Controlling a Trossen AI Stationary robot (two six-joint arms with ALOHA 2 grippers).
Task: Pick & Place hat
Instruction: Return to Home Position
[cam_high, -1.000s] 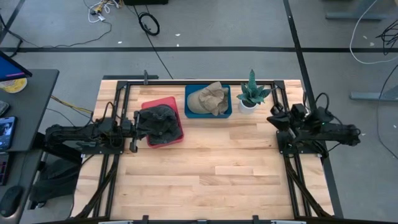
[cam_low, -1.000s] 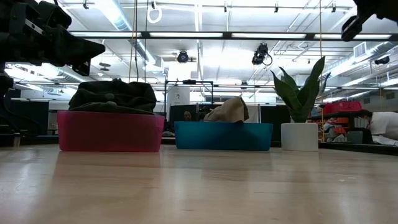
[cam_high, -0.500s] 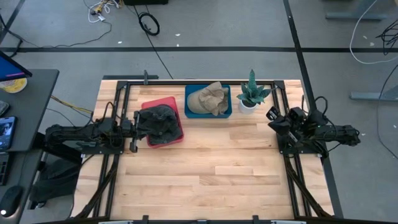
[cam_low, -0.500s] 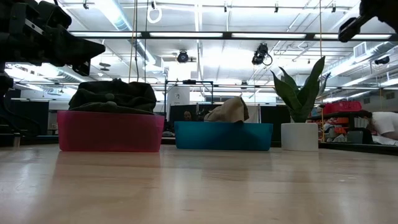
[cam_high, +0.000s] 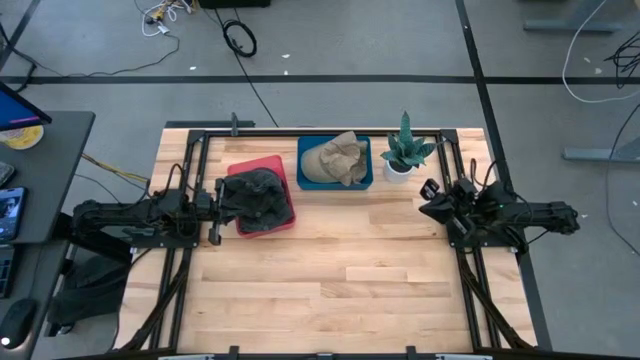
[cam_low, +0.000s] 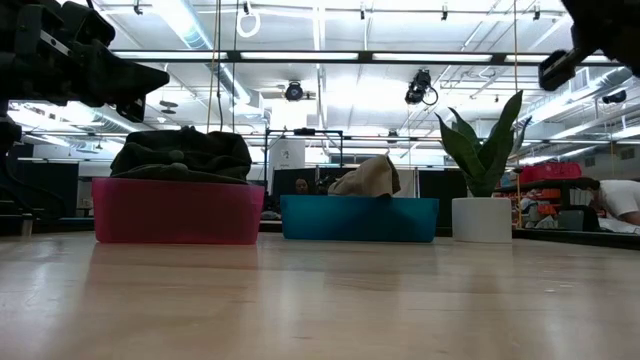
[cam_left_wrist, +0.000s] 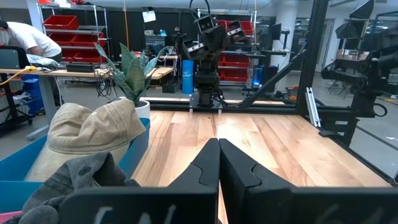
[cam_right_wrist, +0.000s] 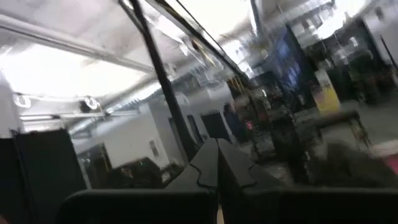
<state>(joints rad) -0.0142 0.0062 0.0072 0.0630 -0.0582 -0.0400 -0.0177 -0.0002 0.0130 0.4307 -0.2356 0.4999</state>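
A dark grey hat (cam_high: 260, 195) lies heaped in a red bin (cam_high: 272, 162) at the table's far left. A tan hat (cam_high: 335, 160) lies in the blue bin (cam_high: 365, 180) beside it. My left gripper (cam_high: 220, 196) is shut and level at the red bin's left side. In its wrist view its fingers (cam_left_wrist: 217, 163) point across the table, past the dark hat (cam_left_wrist: 74, 180) and the tan hat (cam_left_wrist: 93, 127). My right gripper (cam_high: 426, 200) is shut, up in the air at the table's right and tipped upward; it also shows in the low view (cam_low: 556, 68).
A potted plant in a white pot (cam_high: 403, 152) stands right of the blue bin, close to my right gripper. Black frame rails (cam_high: 470, 270) run along both sides of the table. The near half of the wooden table (cam_high: 330, 280) is bare. A person (cam_low: 615, 200) sits in the room behind.
My right gripper has come down and reached a little toward the table's middle and near side, staying shut. The hats and bins have not moved.
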